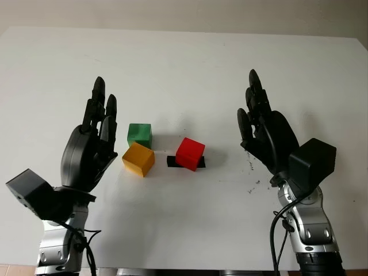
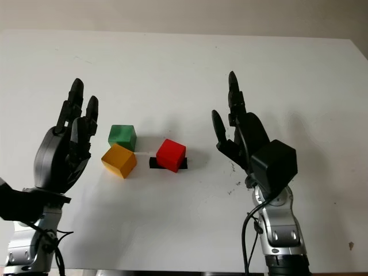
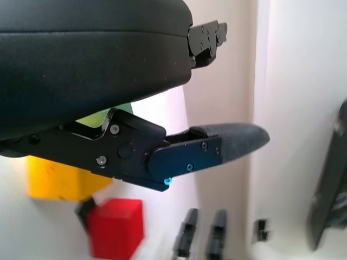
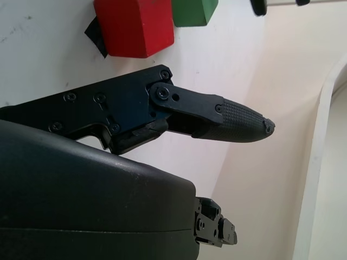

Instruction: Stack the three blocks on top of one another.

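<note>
Both hands are open and hold nothing: left hand (image 1: 92, 144) just beside the yellow block (image 1: 138, 159), right hand (image 1: 265, 129) well apart from the red block (image 1: 190, 153). Head views show the green block (image 1: 139, 134) touching the yellow; red sits on black tape (image 4: 93, 33).

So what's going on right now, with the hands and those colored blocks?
Left hand open, beside yellow block. Right hand open, right of red block. Green block behind yellow. Nothing stacked yet. Red sits on black tape mark; no obstruction.
</note>
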You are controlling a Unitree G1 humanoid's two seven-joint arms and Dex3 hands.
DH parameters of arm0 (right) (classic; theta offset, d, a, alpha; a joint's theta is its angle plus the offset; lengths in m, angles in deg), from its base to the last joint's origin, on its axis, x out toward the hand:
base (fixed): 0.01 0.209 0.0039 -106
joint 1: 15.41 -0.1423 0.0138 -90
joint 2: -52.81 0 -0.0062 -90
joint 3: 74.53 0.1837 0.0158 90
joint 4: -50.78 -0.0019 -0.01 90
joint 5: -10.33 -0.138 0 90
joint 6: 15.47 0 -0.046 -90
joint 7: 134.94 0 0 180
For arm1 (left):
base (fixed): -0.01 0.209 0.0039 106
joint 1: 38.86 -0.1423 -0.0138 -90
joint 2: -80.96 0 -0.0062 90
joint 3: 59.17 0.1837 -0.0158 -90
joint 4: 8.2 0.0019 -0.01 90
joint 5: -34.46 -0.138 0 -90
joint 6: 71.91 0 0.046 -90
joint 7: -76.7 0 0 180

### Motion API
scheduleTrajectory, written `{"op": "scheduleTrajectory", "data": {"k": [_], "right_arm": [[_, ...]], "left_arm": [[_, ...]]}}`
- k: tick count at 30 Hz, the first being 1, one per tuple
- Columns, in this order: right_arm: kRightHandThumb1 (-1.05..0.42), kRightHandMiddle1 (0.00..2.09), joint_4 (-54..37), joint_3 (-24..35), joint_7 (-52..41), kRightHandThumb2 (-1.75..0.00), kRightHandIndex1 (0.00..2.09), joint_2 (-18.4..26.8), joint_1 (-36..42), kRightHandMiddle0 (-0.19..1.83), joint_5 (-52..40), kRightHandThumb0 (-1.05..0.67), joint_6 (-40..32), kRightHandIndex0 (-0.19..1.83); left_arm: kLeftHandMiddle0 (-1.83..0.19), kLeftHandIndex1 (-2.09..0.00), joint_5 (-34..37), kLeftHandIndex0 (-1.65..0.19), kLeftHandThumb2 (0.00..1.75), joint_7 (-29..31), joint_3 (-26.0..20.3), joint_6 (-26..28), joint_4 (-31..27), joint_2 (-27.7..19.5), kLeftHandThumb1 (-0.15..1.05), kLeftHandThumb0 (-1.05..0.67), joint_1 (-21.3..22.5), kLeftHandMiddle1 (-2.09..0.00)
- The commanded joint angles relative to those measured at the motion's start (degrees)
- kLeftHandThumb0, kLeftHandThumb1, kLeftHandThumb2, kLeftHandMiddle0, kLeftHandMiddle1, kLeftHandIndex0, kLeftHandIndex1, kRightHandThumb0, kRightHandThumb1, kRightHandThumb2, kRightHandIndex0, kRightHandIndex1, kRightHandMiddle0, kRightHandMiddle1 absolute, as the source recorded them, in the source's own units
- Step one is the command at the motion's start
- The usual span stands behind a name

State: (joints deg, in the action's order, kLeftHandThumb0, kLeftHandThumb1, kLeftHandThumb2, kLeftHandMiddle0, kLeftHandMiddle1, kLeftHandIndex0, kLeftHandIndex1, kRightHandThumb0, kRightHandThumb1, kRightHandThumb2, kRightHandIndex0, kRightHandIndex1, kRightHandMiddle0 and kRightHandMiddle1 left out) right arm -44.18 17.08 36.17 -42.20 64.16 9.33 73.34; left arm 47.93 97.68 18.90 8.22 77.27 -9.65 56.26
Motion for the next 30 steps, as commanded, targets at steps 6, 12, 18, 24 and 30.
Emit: {"op": "scheduleTrajectory", "data": {"k": [6,12,18,24,30], "right_arm": [[-1.05,0.01,-2.8,1.2,0.5,-0.67,0.0,0.4,1.2,-0.19,0.2,-0.67,-1.6,-0.19],[-1.05,0.03,-3.1,1.7,0.6,-0.64,0.0,0.2,0.9,-0.19,0.0,-0.66,-1.9,-0.19],[-1.05,0.04,-3.0,1.9,0.8,-0.64,0.0,-0.1,0.1,-0.19,-0.4,-0.66,-1.9,-0.19],[-1.05,0.05,-3.3,1.9,1.0,-0.63,0.0,-0.1,0.0,-0.18,-0.3,-0.66,-2.7,-0.19],[-1.05,0.05,-3.5,1.9,1.1,-0.62,0.01,-0.2,0.0,-0.18,-0.4,-0.66,-3.3,-0.19]], "left_arm": [[-0.12,-0.11,-12.0,-0.29,0.1,-1.6,-3.4,2.8,-6.9,-13.4,1.02,-0.67,3.4,-0.05],[0.03,-0.1,-17.1,-0.36,0.04,3.3,-3.9,0.5,-7.0,-24.6,0.91,-0.65,7.2,-0.03],[0.02,-0.1,-20.8,-0.44,0.04,8.4,-1.5,-3.8,-5.0,-32.6,0.85,-0.72,13.1,-0.05],[0.03,-0.08,-25.3,-0.47,0.05,11.1,2.3,-7.7,-2.8,-36.3,0.84,-0.77,17.6,-0.05],[0.03,-0.07,-28.4,-0.48,0.05,13.0,5.6,-9.9,-1.7,-37.7,0.83,-0.76,21.1,-0.05]]}}
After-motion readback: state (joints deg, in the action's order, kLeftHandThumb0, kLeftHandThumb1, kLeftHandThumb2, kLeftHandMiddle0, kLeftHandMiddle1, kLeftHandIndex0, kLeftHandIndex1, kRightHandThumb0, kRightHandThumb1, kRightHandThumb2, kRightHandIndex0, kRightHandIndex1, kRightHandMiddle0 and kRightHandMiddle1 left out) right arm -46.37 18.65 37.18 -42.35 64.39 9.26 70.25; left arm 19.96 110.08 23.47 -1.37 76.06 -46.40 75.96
